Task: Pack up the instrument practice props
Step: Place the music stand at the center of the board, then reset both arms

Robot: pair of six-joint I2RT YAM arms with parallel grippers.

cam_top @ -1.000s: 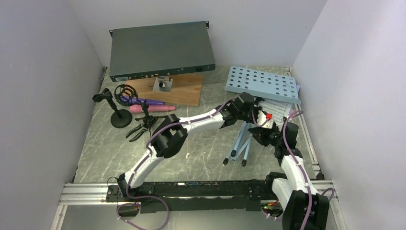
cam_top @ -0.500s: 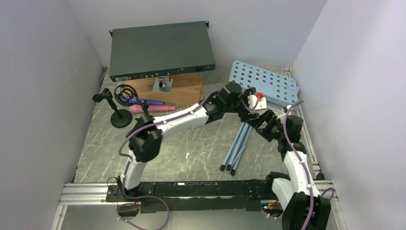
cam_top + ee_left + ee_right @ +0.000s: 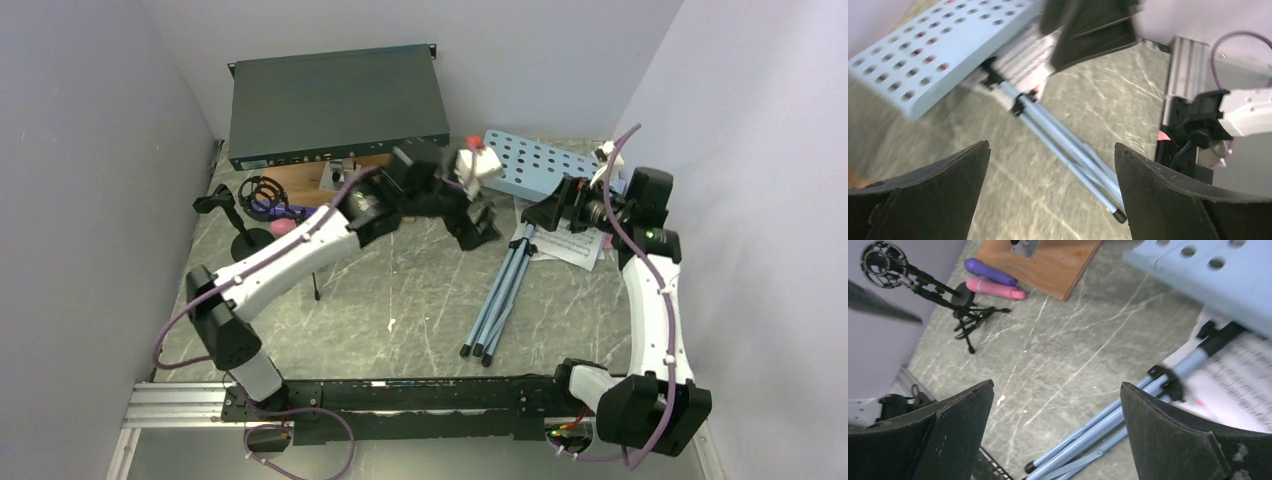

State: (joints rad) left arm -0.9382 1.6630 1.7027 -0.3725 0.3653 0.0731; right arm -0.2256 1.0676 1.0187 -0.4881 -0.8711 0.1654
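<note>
view from above: two white robot arms reach over a grey stone-look table (image 3: 400, 300). the left arm stretches from the lower left corner toward the upper middle, wrist bent downward. the left gripper (image 3: 476, 224) hangs above bare tabletop, jaws spread wide, holding nothing. the right arm rises along the right edge and bends left at the top. the right gripper (image 3: 543, 213) points left, jaws wide apart and empty, near the top of the music stand's folded legs (image 3: 500, 300). the light-blue music stand (image 3: 545, 165) lies tipped over, its holed tray at upper right. a white music sheet (image 3: 578, 246) lies under it, print too blurred to read. in the right wrist view, upper left, a purple microphone (image 3: 990, 271) and a pink microphone (image 3: 995, 287) lie beside a wooden board (image 3: 1053, 262), near a tripod mic holder (image 3: 968, 317). markings on the dark green box (image 3: 335, 100) are too small to read.
</note>
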